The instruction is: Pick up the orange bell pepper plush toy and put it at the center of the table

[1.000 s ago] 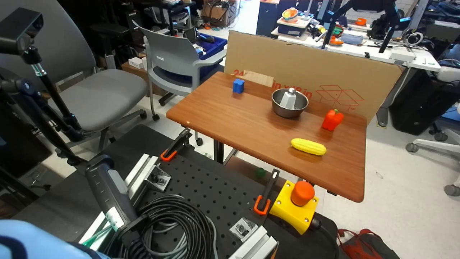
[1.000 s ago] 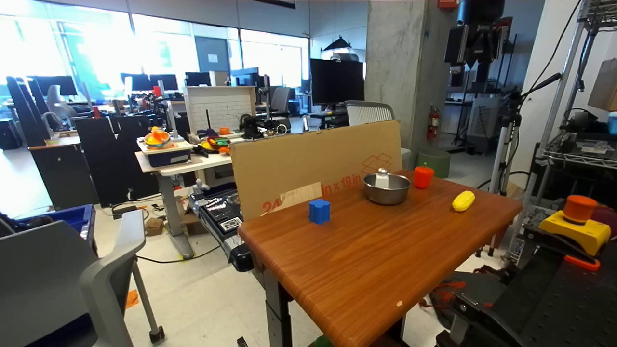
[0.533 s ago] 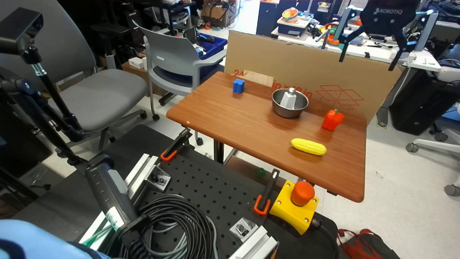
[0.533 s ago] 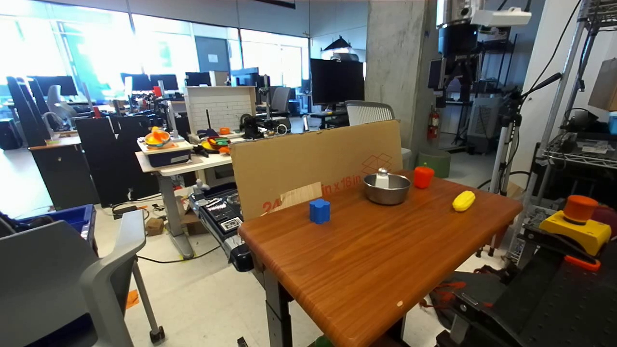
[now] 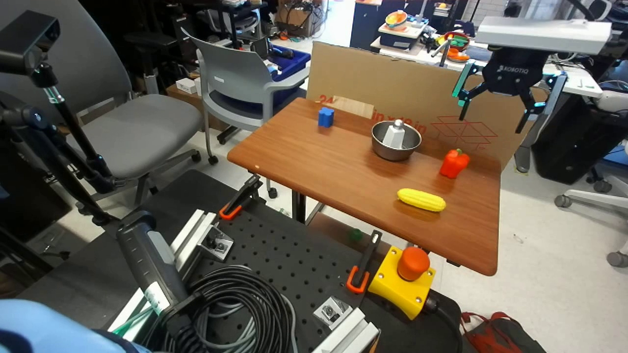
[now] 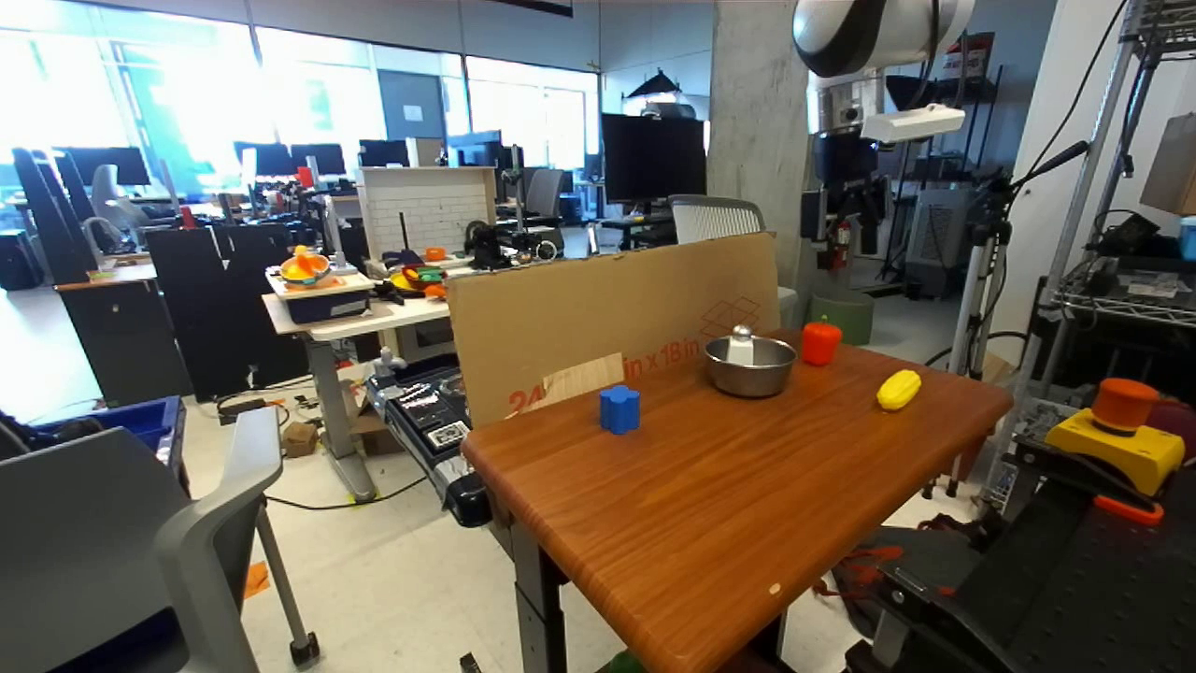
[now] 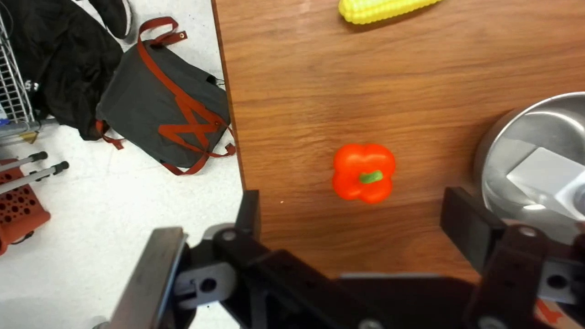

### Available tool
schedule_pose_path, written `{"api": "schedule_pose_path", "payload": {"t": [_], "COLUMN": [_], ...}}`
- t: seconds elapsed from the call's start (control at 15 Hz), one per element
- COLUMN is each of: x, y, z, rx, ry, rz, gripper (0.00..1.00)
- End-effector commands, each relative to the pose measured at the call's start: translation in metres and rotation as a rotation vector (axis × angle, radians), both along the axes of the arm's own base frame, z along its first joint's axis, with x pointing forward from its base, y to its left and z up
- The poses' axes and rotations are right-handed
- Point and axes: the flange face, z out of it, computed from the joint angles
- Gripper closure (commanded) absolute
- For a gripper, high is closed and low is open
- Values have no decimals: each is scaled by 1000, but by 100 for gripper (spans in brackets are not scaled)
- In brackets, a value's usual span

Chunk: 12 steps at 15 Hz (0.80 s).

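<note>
In the wrist view, we see the table (image 7: 411,87), metal bowl (image 7: 516,137) and yellow corn (image 7: 384,9) cropped by its edges.

Robot arm (image 6: 846,98) partly in view, end effector (image 5: 491,124) pointing down, fingers (image 7: 470,228) spread wide apart

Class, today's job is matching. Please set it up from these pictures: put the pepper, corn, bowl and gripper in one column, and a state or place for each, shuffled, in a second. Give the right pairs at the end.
Things:
1. Pepper
2. Corn
3. Bowl
4. Gripper

States and places:
A. Has a white object inside
B. Open, in mid-air
C. Upright, green stem on top
D. Yellow, lying flat

Right pairs: 1-C, 2-D, 3-A, 4-B
</note>
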Motion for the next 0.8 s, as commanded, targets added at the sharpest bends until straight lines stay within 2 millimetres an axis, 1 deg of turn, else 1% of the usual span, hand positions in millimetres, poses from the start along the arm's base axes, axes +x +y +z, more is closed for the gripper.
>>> {"api": "schedule_pose_path", "payload": {"t": [0.0,0.27,0.47,0.73], "x": [25,39,43,48], "y": [1,6,8,13], "z": [-26,-54,-73,-91], "rx": [43,42,33,28], "ry": [39,101,172,240], "rz": [-7,-7,-3,4], "gripper": [0,0,0,0]}}
